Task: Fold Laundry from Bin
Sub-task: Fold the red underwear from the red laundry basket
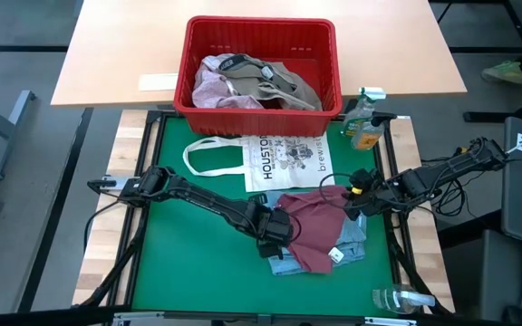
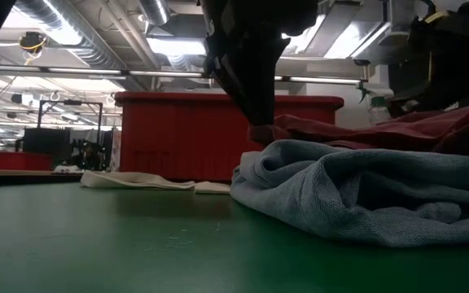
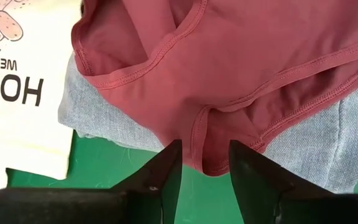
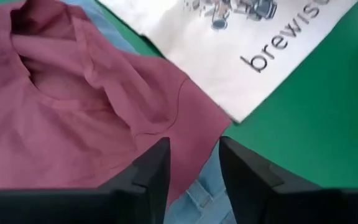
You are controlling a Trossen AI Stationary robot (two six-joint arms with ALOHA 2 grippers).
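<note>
A maroon garment lies crumpled on top of a light blue garment on the green mat, right of centre. My left gripper stands open at the pile's left side, with the maroon hem between its fingers. My right gripper stands open at the pile's far right corner, over the maroon edge and the blue cloth. The red bin stands beyond the mat and holds more laundry. My left gripper slants down from the table's left; a folded maroon hem lies in the gap between its open fingers, and I cannot tell whether they touch it. My right gripper slants down over the maroon edge; whether its fingers touch the cloth I cannot tell.
A flat white tote bag printed "HOUSTON" lies on the mat between the bin and the pile. A spray bottle stands at the mat's far right corner. A clear bottle lies at the near right. The near part of the mat's left half is bare green.
</note>
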